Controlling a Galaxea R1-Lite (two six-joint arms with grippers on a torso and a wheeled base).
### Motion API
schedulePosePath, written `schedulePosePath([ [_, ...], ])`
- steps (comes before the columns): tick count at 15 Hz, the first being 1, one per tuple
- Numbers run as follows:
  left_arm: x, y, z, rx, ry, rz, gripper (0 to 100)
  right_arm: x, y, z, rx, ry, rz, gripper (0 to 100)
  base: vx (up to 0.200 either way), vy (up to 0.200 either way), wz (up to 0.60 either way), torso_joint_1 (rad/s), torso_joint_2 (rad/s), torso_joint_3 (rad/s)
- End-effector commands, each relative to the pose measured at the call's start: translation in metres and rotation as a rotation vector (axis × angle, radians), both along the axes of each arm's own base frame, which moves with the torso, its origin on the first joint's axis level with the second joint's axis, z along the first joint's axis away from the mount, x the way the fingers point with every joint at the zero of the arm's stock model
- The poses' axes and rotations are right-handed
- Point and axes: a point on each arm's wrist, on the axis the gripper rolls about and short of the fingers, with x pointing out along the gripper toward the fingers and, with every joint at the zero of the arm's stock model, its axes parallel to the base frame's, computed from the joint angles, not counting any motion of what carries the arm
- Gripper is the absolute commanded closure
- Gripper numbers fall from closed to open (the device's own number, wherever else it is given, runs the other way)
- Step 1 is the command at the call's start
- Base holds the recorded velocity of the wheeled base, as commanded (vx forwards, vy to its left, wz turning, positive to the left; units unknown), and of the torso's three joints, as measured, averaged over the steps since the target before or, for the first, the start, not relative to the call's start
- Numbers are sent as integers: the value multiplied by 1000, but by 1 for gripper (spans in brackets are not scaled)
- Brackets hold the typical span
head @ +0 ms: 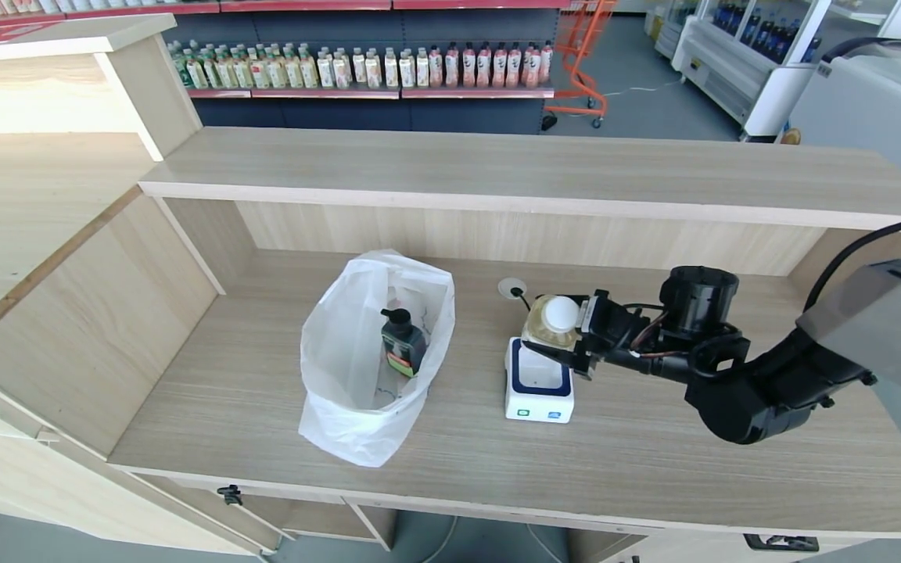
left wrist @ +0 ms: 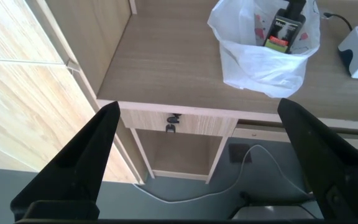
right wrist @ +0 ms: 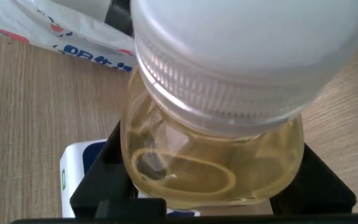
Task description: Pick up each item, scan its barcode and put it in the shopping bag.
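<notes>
My right gripper [head: 558,338] is shut on a clear bottle of yellowish liquid with a white cap [head: 554,320], held just above the far end of the white barcode scanner [head: 540,385]. The right wrist view looks down on the bottle [right wrist: 213,155] between the dark fingers [right wrist: 107,186], with the scanner [right wrist: 73,177] under it. The white shopping bag [head: 364,367] stands open to the scanner's left with a dark pump bottle [head: 402,342] inside. My left gripper [left wrist: 197,162] hangs open in front of and above the counter's front edge, off to the left, with the bag [left wrist: 263,53] and the pump bottle [left wrist: 283,28] beyond it.
The counter [head: 654,453] has a raised back ledge [head: 544,176] and a side wall on the left. A cable runs from the scanner to a round grommet [head: 511,288]. Free wooden surface lies in front of and right of the scanner.
</notes>
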Motion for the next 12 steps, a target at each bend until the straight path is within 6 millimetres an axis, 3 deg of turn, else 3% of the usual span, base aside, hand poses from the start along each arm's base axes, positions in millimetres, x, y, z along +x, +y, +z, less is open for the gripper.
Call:
schedulePosePath([
  [1, 0, 0, 0, 0, 2, 0, 0, 7, 6, -11, -5, 13, 11, 100, 0, 0, 0, 0, 0, 0],
  [7, 0, 0, 0, 0, 2, -1, 0, 6, 6, -11, -1, 21, 11, 100, 0, 0, 0, 0, 0, 0],
  [9, 0, 0, 0, 0, 2, 0, 0, -13, 0, 31, 131, 97, 2, 100, 0, 0, 0, 0, 0, 0],
  [10, 0, 0, 0, 0, 2, 0, 0, -20, -3, 43, 177, 131, -3, 100, 0, 0, 0, 0, 0, 0],
  [11, 0, 0, 0, 0, 0, 0, 0, -38, -10, 78, 335, 208, -82, 100, 0, 0, 0, 0, 0, 0],
  [12, 0, 0, 0, 0, 0, 0, 0, -48, -16, 94, 457, 272, -164, 100, 0, 0, 0, 0, 0, 0],
])
